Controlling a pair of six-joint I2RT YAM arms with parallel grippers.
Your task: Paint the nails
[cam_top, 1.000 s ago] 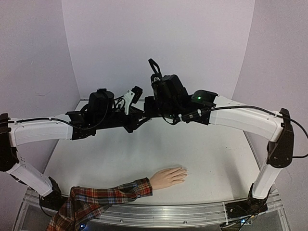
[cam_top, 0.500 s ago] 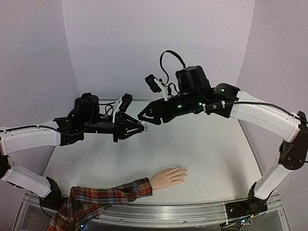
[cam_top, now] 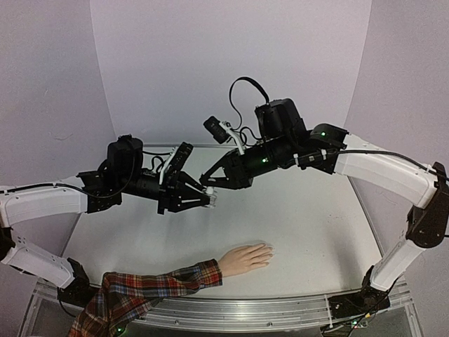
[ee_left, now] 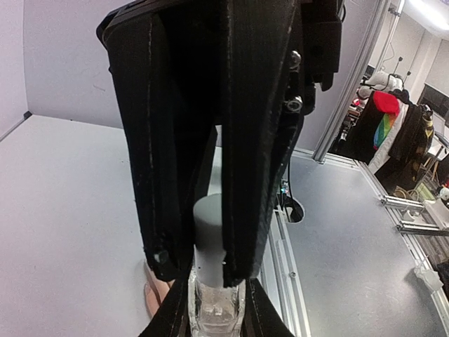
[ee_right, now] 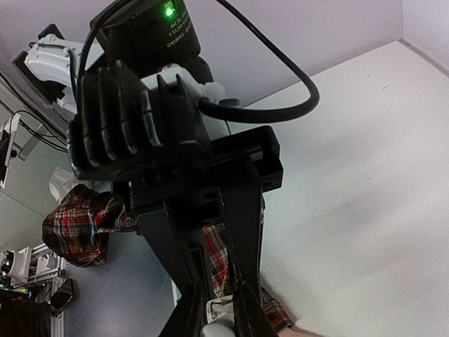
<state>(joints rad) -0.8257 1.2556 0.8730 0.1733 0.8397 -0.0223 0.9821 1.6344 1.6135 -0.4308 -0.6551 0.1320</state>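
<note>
The nails (cam_top: 268, 254) sit at the fingertips of the mannequin hand (cam_top: 244, 259) and are too small to tell apart, the same pale peach as the skin around them. The hand lies flat in the lower middle of the top view, fingers close together and pointing right, so the nails are at its right end. Its red plaid sleeve (cam_top: 158, 283) trails off toward the lower left corner.

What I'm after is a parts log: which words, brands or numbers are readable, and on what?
"DAMIAO": white print, as best it reads, on the black motor housing beside its green light, right wrist view.
Smaller print beside it: too small to read.
Clear bottle, plaid sleeve: no text visible.
</note>
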